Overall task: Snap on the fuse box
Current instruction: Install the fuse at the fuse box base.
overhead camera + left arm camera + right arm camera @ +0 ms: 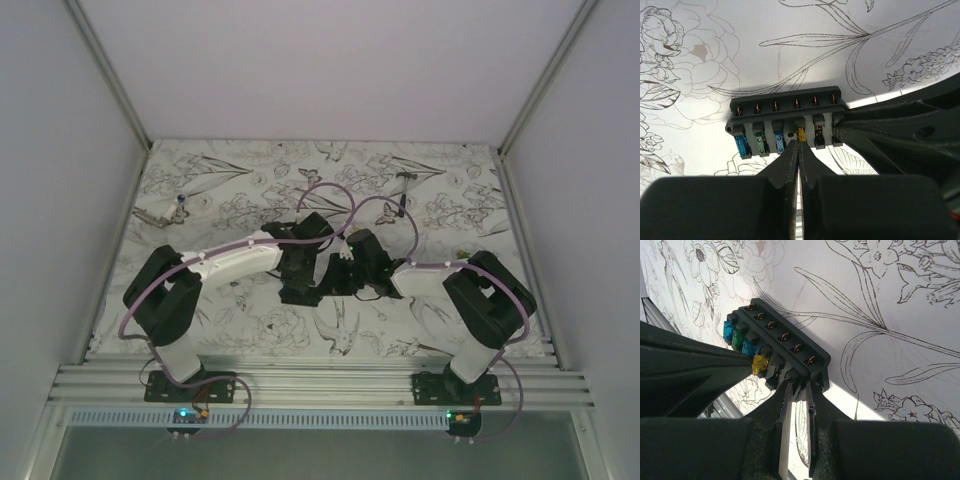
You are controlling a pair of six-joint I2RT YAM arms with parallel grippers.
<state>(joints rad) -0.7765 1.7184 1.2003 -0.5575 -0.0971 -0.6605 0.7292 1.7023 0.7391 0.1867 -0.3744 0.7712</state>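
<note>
Left gripper (799, 144), fingers pressed together, touches its tips to a yellow fuse (801, 134) in the fuse box (785, 107) just ahead — right gripper (799, 386) pinches the box's end alongside — over a flower-printed table cover (790, 60).

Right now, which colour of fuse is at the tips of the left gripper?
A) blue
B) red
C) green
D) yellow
D: in the left wrist view the closed tips of the left gripper sit right at the yellow fuse in the fuse box. The blue and green ones stand off to one side.
</note>
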